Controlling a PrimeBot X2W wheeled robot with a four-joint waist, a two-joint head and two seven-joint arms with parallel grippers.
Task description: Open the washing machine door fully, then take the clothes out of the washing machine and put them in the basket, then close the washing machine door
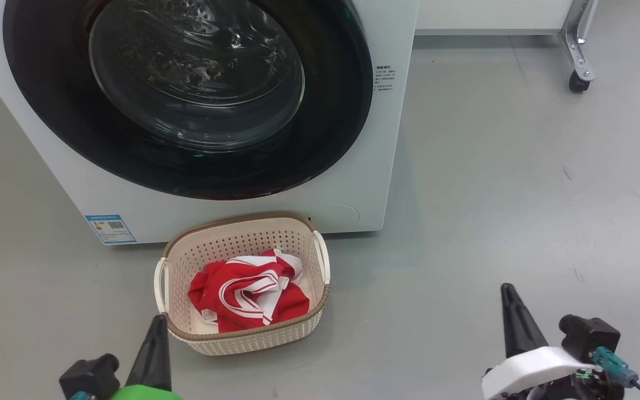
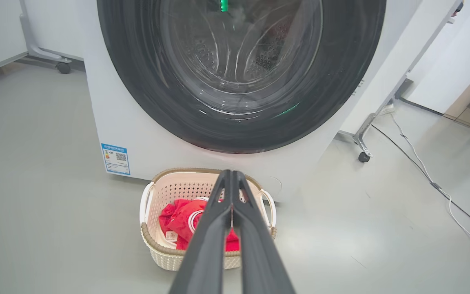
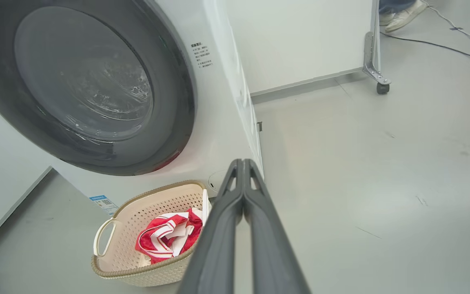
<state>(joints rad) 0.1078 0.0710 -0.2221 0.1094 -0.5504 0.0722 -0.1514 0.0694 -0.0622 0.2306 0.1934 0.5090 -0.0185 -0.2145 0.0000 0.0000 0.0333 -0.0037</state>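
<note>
Left side, head view: my left fingers (image 1: 154,344) rise from the lower edge over the grey floor (image 1: 492,194), just off the basket's near left corner and not touching it. The left wrist view shows them clenched, tips pressed together, nothing between them.

Next to the right, the washing machine (image 1: 389,166) stands on the floor. A small blue label (image 1: 110,229) sits at its lower left front corner. The washing machine door (image 1: 48,111) is shut flush against the white front. Its black rim is unbroken, and the steel drum is visible through the glass bowl (image 1: 198,72).

Centre: the basket (image 1: 242,244) sits on the floor directly in front of the machine, below the door, its far rim close to the machine's base. Whether the two touch, I cannot tell. The clothes (image 1: 248,294), red with white stripes, lie bunched inside the basket, below rim level.

Right side: my right fingers (image 1: 514,322) point up from the lower right, well apart from the basket. The right wrist view shows them clenched tip to tip, holding nothing.

Far right: a metal leg on a castor (image 1: 576,80) stands on the floor behind the machine. A shoe (image 3: 402,12) shows at the top of the right wrist view.
</note>
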